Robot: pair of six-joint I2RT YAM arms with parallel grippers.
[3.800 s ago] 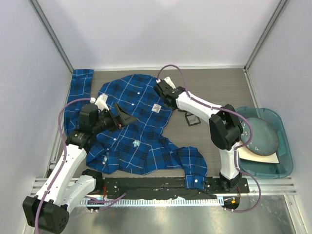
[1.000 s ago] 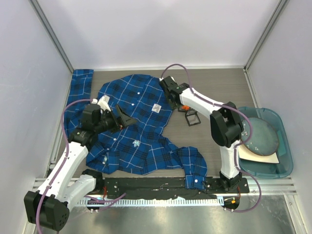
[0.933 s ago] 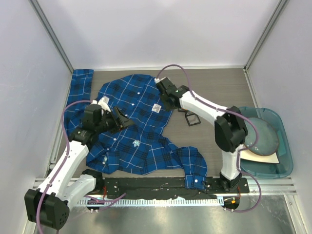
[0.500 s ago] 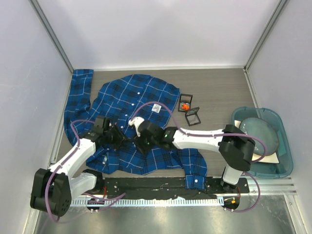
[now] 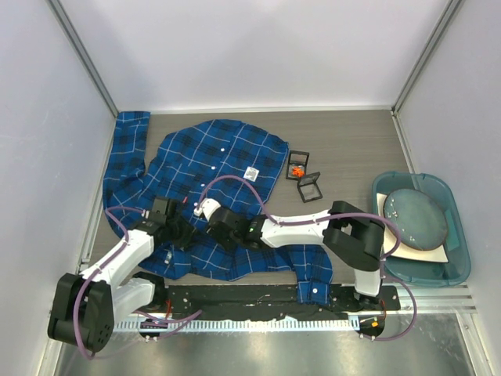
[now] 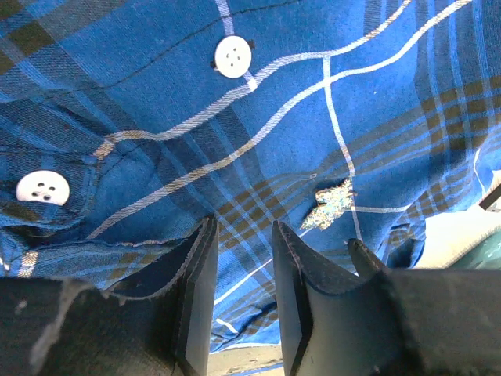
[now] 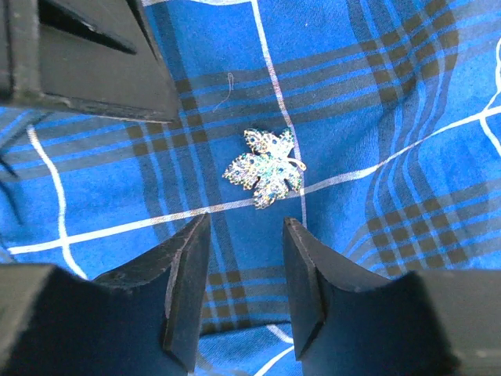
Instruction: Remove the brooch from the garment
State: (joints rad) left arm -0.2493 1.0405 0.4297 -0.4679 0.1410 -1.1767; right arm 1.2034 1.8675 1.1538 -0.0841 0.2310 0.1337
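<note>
The garment (image 5: 219, 168), a blue plaid shirt with white buttons, lies spread over the table. The brooch (image 7: 266, 167), a small glittering leaf, is pinned on its lower front and also shows in the left wrist view as the brooch (image 6: 330, 205). In the top view the arms hide it. My right gripper (image 7: 244, 223) hangs just short of the brooch, jaws open on either side of bare cloth. My left gripper (image 6: 243, 231) sits low on the shirt left of the brooch, jaws a narrow gap apart with the brooch and two buttons on the fabric beyond them. From above, left gripper (image 5: 186, 233) and right gripper (image 5: 218, 229) nearly meet.
Two small open black boxes stand right of the shirt, one (image 5: 298, 165) holding something orange, the other (image 5: 311, 186) beside it. A teal bin (image 5: 458, 235) with a round grey lid and a cream sheet sits at the right. Walls close in on both sides.
The right arm swung from the back by the boxes down to the shirt's lower front. The left arm moved down and in toward it, and its jaws narrowed.
</note>
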